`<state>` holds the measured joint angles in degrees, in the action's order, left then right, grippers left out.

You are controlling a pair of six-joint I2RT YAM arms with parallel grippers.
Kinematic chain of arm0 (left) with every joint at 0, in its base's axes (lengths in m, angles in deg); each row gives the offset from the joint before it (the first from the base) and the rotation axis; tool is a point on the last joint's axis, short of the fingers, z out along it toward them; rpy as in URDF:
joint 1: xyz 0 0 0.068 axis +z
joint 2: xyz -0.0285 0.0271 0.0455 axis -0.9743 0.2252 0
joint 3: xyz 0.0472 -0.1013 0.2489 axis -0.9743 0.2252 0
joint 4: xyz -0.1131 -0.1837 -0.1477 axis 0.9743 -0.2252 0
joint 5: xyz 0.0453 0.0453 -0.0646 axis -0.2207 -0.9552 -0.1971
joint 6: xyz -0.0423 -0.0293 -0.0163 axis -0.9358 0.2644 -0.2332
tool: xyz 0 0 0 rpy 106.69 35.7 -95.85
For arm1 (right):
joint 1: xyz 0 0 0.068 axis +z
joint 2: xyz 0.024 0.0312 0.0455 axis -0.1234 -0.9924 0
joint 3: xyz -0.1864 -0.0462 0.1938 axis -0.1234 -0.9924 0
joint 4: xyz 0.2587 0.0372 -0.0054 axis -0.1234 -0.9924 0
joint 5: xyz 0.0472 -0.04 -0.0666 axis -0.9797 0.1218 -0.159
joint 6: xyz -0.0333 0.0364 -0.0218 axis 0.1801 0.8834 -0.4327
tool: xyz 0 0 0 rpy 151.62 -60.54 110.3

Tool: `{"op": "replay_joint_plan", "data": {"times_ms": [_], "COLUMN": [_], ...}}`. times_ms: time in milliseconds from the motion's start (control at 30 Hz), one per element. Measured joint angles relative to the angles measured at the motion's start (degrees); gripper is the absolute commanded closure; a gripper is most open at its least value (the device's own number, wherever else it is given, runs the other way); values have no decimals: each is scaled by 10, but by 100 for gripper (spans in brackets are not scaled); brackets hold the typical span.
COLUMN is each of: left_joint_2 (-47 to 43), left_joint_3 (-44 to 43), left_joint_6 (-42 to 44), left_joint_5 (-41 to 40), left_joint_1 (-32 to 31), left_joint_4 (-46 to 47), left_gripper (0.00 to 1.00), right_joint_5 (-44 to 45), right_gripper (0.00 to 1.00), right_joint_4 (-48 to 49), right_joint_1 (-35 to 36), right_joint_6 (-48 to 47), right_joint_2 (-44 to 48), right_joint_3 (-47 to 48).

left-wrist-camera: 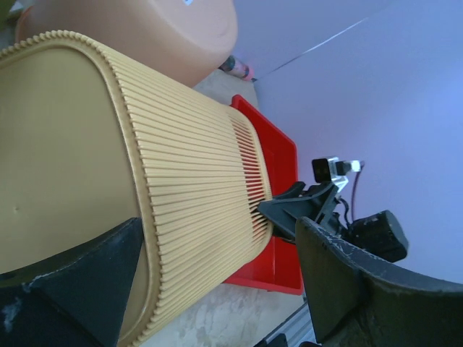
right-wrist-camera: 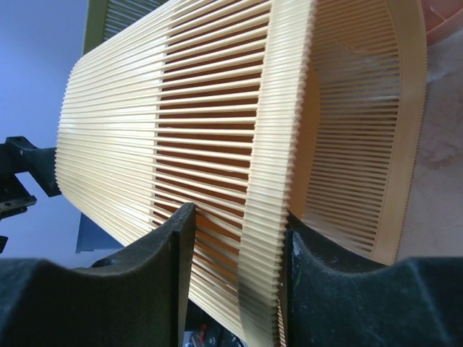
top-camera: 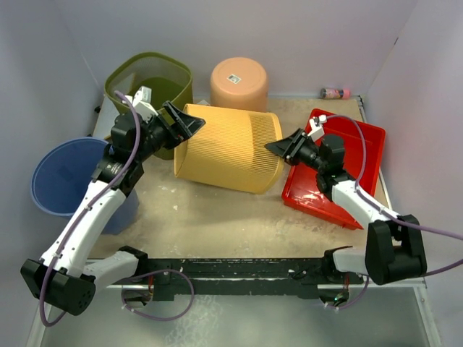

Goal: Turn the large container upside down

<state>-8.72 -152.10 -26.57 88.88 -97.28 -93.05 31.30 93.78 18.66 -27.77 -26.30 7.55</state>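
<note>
Right gripper opens around the rim of the large container — which lies on its side — while the left gripper stands spread wide at the container's base.

container: yellow, ribbed | tray: red | bucket: blue | bottle: possibly pink

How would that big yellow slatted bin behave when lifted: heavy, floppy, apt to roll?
Probably light for its size: the yellow bin has thin open slats you can see through. The rim between the right hand's open fingers looks thin, so it may flex a little. Lying on its side with rounded corners, it may rock or roll if pushed.
</note>
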Motion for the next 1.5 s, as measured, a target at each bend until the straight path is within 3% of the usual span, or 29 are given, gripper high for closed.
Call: {"op": "replay_joint_plan", "data": {"times_ms": [233, 533, 633, 1000, 1133, 1300, 1500], "left_joint_2": [6, 9, 13, 31, 45, 87, 104], "left_joint_3": [-17, -31, -31, -31, -57, -139, -160], "left_joint_6": [-17, -47, -56, -75, -41, 31, 60], "left_joint_5": [26, 75, 88, 109, 89, 56, 44], "left_joint_1": [0, -8, -12, -20, -64, -163, -180], "left_joint_4": [37, 104, 129, 172, 139, 85, 81], "left_gripper": [20, 20, 20, 20, 20, 20, 20], "right_joint_5": [-14, -43, -44, -56, -52, -24, -33], "right_gripper": [45, 36, 32, 30, 30, 31, 31], "right_joint_4": [67, 81, 50, -62, -85, -104, -84], "right_joint_1": [0, 5, 16, 31, 36, 100, 200], "right_joint_6": [28, 42, 24, -46, -62, -73, -77], "right_joint_2": [-34, -74, -86, -111, -108, -112, -153], "right_joint_3": [-14, -28, -38, -30, -20, 15, 72]}}
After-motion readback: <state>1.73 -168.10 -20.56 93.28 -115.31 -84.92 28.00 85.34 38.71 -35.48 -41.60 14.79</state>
